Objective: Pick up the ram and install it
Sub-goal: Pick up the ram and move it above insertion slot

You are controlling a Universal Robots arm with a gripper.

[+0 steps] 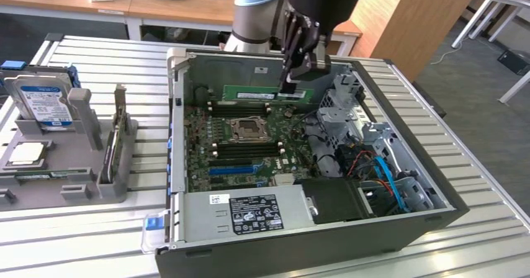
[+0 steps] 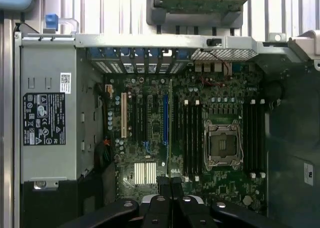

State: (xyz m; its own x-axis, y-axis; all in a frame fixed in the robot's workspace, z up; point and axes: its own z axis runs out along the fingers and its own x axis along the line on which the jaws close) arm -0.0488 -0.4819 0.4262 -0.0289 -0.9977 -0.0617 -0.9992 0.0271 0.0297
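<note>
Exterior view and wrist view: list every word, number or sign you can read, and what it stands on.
Only "BOTS" reads clearly enough to quote, on the light-blue part at the wrist view's top left corner.
Black label on the power supply: print and symbols too small.
Blue-and-white label on the hard drive: blurred.
Pale label on the ram: too small.

Wooden desks [image 1: 157,9], grey floor [image 1: 468,82]

Long, narrow green ram [image 1: 263,94] with a pale label strip along its face. Standing on its long edge, level, lengthwise along the far wall of the computer case [image 1: 414,166]. Pinched between its middle and the end toward the exterior view's right by the closed end effector [image 1: 294,84], above the motherboard [image 1: 248,160]. Seen edge-on from the wrist view as a thin green line [image 2: 170,128].
</note>
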